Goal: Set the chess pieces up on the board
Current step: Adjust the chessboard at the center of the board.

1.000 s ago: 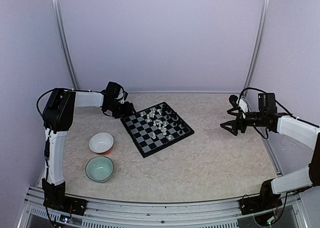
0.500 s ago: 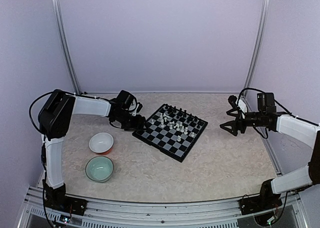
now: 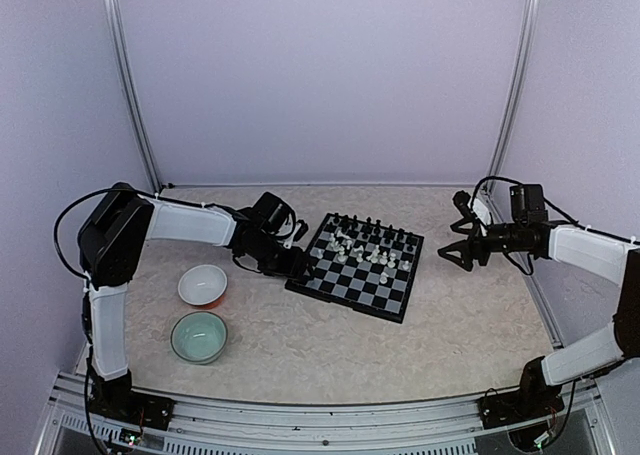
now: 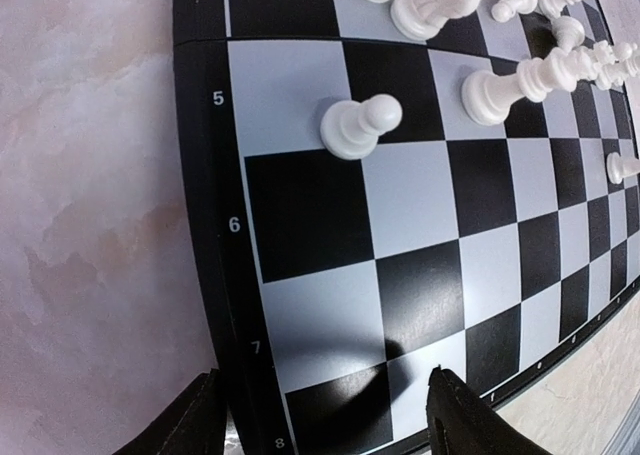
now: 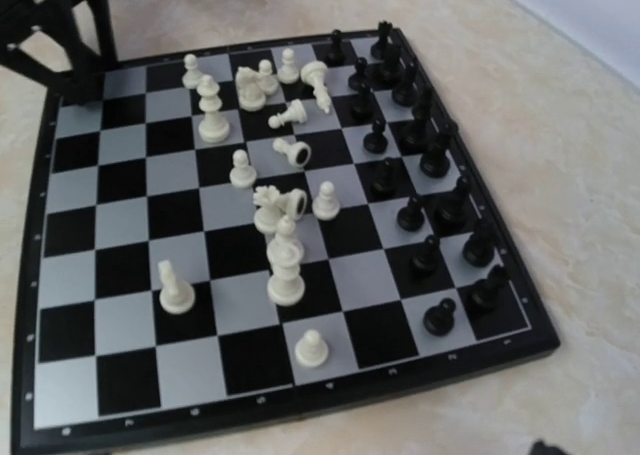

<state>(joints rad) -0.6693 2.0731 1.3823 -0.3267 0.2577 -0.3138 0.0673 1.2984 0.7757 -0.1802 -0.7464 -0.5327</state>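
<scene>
The board [image 3: 330, 284] lies mid-table, turned slightly. White chess pieces [image 3: 362, 252] stand and lie jumbled in its middle, and black chess pieces [image 3: 378, 231] line its far edge. My left gripper [image 3: 291, 265] is open at the board's left corner. In the left wrist view its fingers [image 4: 192, 422] straddle that corner of the board [image 4: 205, 175], with a white pawn [image 4: 358, 125] ahead. My right gripper [image 3: 457, 251] is open and empty just right of the board. The right wrist view shows the board [image 5: 300, 415], white pieces [image 5: 285, 265], black pieces [image 5: 420, 155] and my left gripper [image 5: 60, 35].
A white bowl [image 3: 203, 284] and a pale green bowl [image 3: 199, 335] sit at the front left, near the left arm. Lilac walls with metal posts close in the table at the back and sides.
The board has slid right and turned counter-clockwise, together with my left gripper at its corner. Some white pieces have shifted. The right arm has barely moved.
</scene>
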